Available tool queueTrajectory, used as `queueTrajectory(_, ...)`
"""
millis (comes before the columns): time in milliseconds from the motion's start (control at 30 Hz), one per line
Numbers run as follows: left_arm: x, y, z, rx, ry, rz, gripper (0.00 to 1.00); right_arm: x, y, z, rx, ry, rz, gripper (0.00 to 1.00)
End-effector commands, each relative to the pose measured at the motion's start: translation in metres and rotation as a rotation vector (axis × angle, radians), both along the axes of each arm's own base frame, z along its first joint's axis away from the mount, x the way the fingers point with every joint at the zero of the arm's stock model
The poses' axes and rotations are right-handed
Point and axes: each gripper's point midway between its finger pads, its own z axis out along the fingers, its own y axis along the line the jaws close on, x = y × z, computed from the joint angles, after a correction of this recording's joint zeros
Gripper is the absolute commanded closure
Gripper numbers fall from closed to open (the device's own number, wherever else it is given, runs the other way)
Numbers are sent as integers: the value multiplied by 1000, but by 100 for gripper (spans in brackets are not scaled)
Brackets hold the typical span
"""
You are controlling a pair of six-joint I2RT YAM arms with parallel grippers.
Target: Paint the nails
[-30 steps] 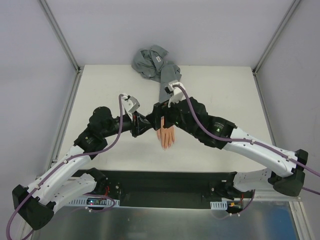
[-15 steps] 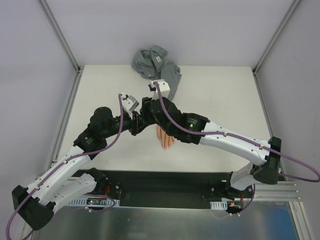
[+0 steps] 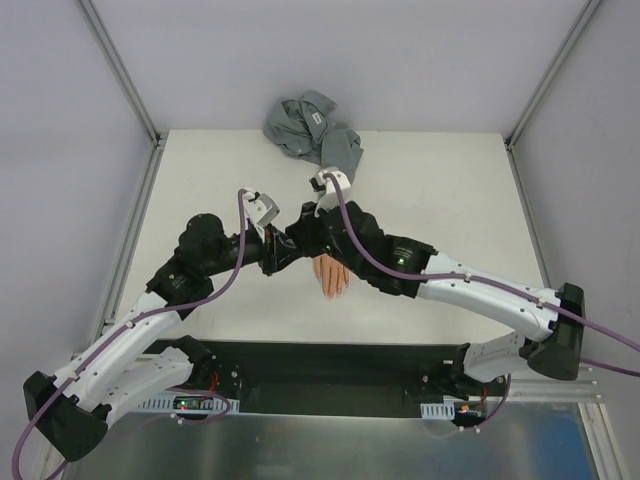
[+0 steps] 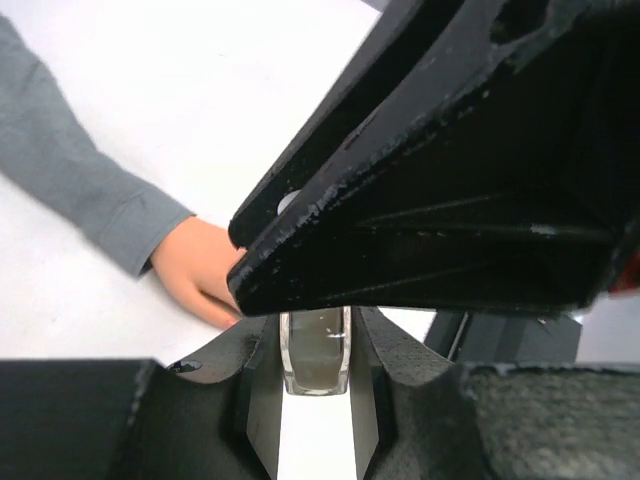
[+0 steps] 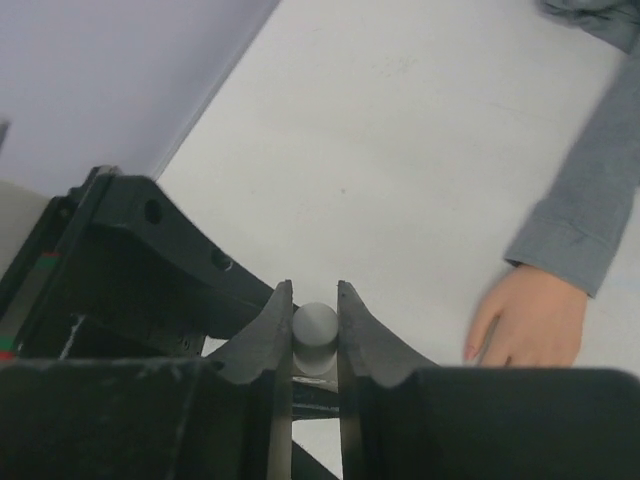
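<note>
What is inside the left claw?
A small clear bottle is held in the left claw. Its top is covered by the right claw, which grips a pale round cap.

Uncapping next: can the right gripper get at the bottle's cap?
Likely yes: the right gripper straddles the white cap, fingers apparently touching it, while the left gripper holds the clear bottle. Nothing sits between.

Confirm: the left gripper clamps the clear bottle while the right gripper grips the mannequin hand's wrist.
Wrong about the right gripper: in the right wrist view its fingers close on the cap of the clear bottle that the left gripper clamps; the mannequin hand lies apart.
</note>
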Motion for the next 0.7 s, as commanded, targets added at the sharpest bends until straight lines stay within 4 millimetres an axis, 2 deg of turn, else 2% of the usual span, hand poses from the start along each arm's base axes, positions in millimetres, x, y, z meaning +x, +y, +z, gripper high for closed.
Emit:
queueTrajectory(0,-54,-21,56,-165,-141,-344,100,-30,6,29,110,-81,398,99)
queueTrajectory(33,-64,-22,60,-185,-149,-405,100,-47,12,39,158,-111,544,99)
queueTrajectory(67,-76,-24,66,-218,-152,-485,100,-55,13,45,211,-153,663,99)
queueTrajectory(100,-89,-24,70,-239,-162,-568,100,-100,11,51,261,-145,943,99)
queueTrajectory(133,-115,-20,69,-241,-149,-733,100,-108,7,53,273,-139,1010,99)
queueTrajectory(167,-123,-19,64,-247,-52,-792,100,-113,3,52,275,-122,1057,100)
queueTrajectory(200,-129,-17,73,-266,-119,-844,100,-121,-6,54,290,-110,1145,100)
queueTrajectory(233,-135,-15,71,-258,-92,-890,100,-125,-11,56,301,-102,1165,99)
queueTrajectory(333,-131,-17,67,-252,-44,-884,100,-123,-20,55,301,-110,1141,100)
queueTrajectory(467,-120,-22,66,-248,-76,-816,100,-119,-26,54,293,-124,1085,100)
queueTrajectory(567,-113,-23,62,-233,-80,-763,100,-109,-28,54,273,-115,993,98)
queueTrajectory(600,-105,-26,62,-232,-84,-712,100,-98,-28,52,261,-118,923,93)
queueTrajectory(667,-97,-27,58,-212,-81,-661,100,-94,-30,49,236,-98,864,83)
